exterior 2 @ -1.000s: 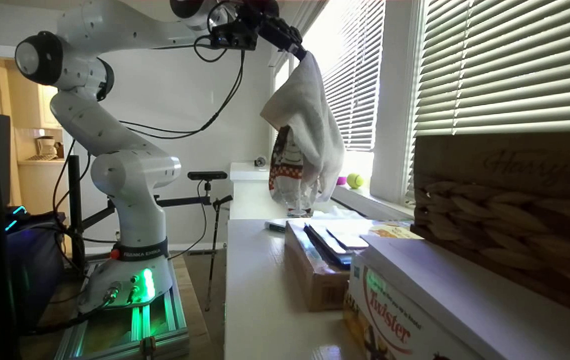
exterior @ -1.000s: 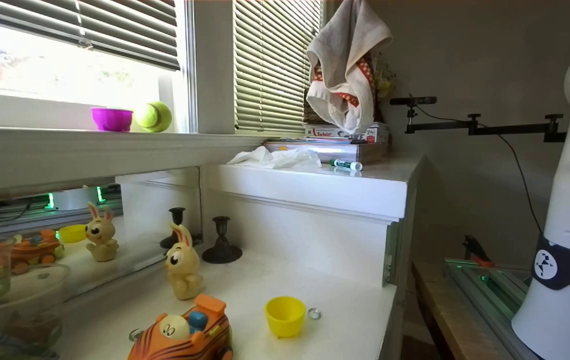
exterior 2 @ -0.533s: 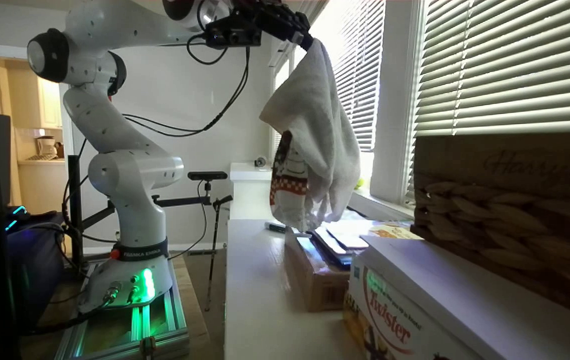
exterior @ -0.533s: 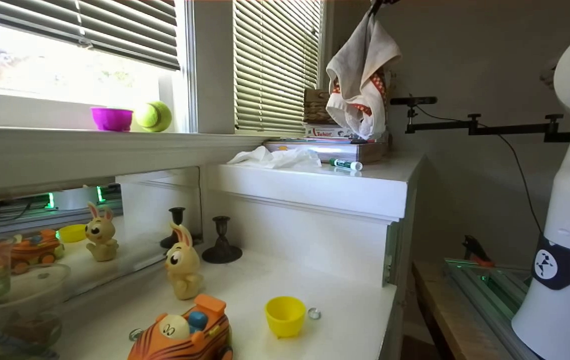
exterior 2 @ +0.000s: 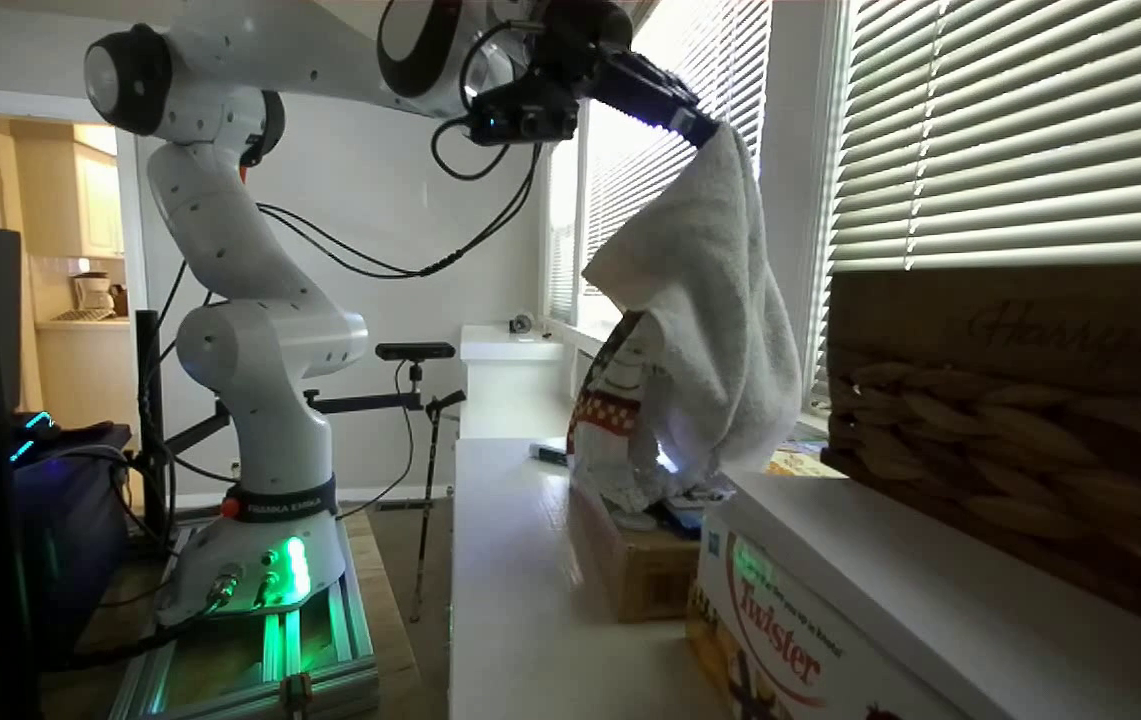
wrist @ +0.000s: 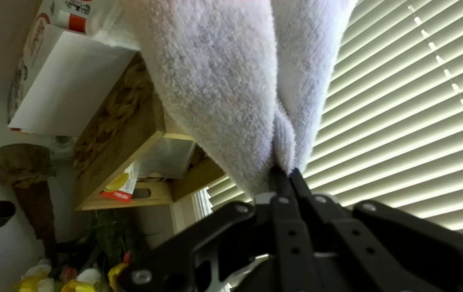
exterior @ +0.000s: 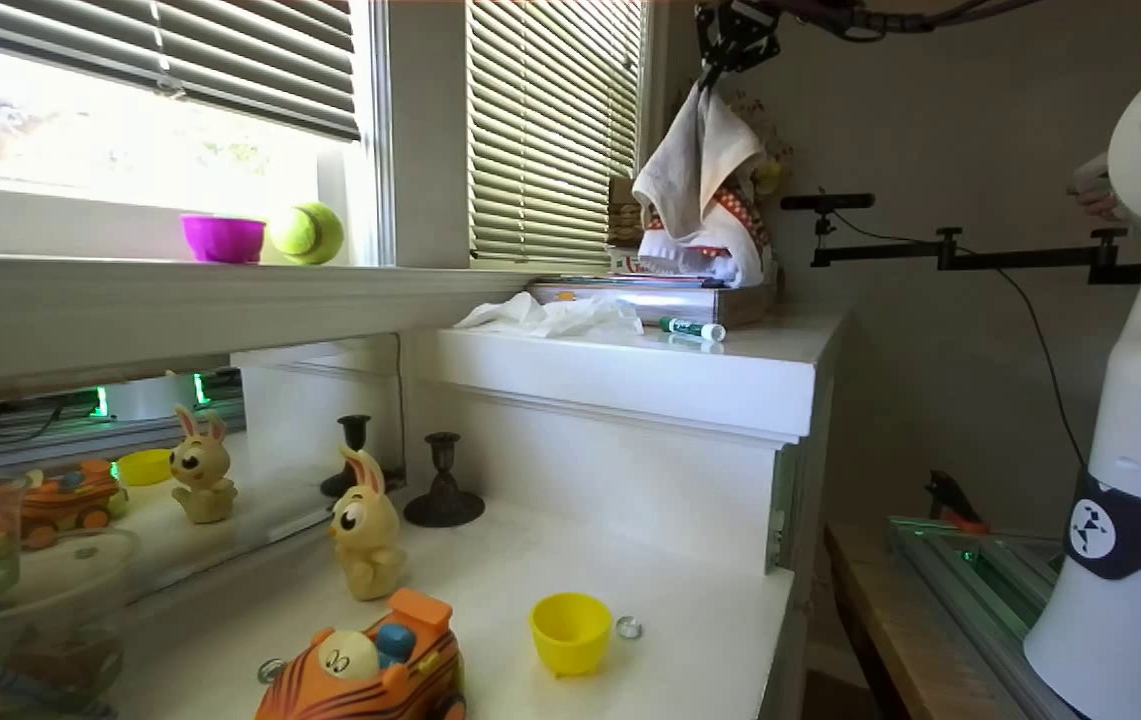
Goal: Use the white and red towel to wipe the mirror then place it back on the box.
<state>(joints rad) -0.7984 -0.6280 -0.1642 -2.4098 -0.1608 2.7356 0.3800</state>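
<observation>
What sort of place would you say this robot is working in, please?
Most likely a room in a home, though which room I cannot tell. An orange toy car, slatted window blinds and what looks like a coffee maker in the background point that way.

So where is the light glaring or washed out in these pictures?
In an exterior view, the window is washed out white; in an exterior view, green light glares on the robot base; in the wrist view, the blinds show bright bands, the gripper dark against them.
</observation>
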